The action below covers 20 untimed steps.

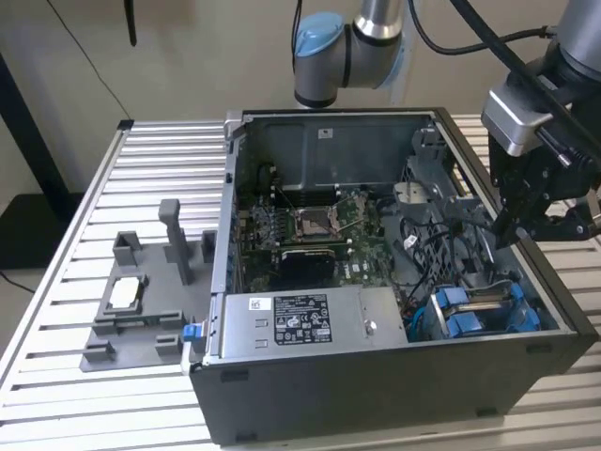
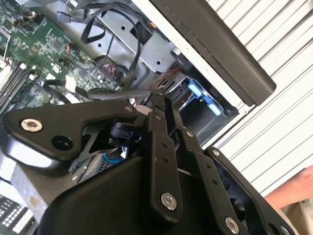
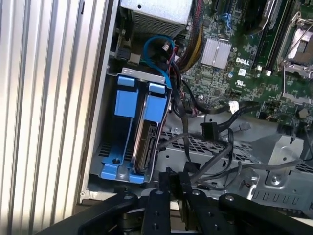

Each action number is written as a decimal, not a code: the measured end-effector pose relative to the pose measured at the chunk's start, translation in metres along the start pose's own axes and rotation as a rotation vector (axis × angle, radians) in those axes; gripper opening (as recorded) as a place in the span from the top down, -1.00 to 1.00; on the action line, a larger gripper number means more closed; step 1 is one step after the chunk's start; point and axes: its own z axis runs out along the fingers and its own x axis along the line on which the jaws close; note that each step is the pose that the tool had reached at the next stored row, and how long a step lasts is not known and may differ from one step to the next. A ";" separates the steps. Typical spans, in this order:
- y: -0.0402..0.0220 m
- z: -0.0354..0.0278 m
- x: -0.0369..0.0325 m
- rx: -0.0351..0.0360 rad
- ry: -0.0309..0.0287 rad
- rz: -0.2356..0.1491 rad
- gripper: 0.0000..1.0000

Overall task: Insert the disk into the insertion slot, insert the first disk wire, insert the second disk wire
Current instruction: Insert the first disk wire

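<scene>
The disk (image 3: 145,147) stands on edge in its blue carrier (image 3: 156,105), seated inside the insertion slot (image 3: 142,74) of the grey drive cage (image 1: 479,310). The cage's blue trim (image 2: 203,95) also shows in the second wrist view. My gripper (image 1: 508,235) hangs over the case's edge at the exterior view's right, beside the cage. Its black fingers (image 3: 168,177) are closed together, and the gripper (image 2: 157,97) pinches a black disk wire (image 2: 107,92) that runs taut up to the tips. A second black wire with a flat plug (image 3: 210,130) hangs loose over the metal bracket.
The open computer case (image 1: 376,376) lies on a slatted aluminium table (image 1: 94,188). Inside are the motherboard (image 1: 319,235), a grey power-supply box (image 1: 291,319) and loose cables (image 1: 441,249). A grey fixture (image 1: 141,301) sits at the exterior view's left. A person's hand (image 2: 293,192) is near the table.
</scene>
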 end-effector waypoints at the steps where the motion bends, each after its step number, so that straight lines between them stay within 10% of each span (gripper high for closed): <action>1: -0.0005 0.0002 0.0002 -0.0058 0.0030 0.001 0.62; 12: 0.0000 0.0050 0.0009 -0.0013 0.0229 0.080 0.62; 20: -0.0042 0.0088 0.0023 -0.0288 0.0337 0.098 0.62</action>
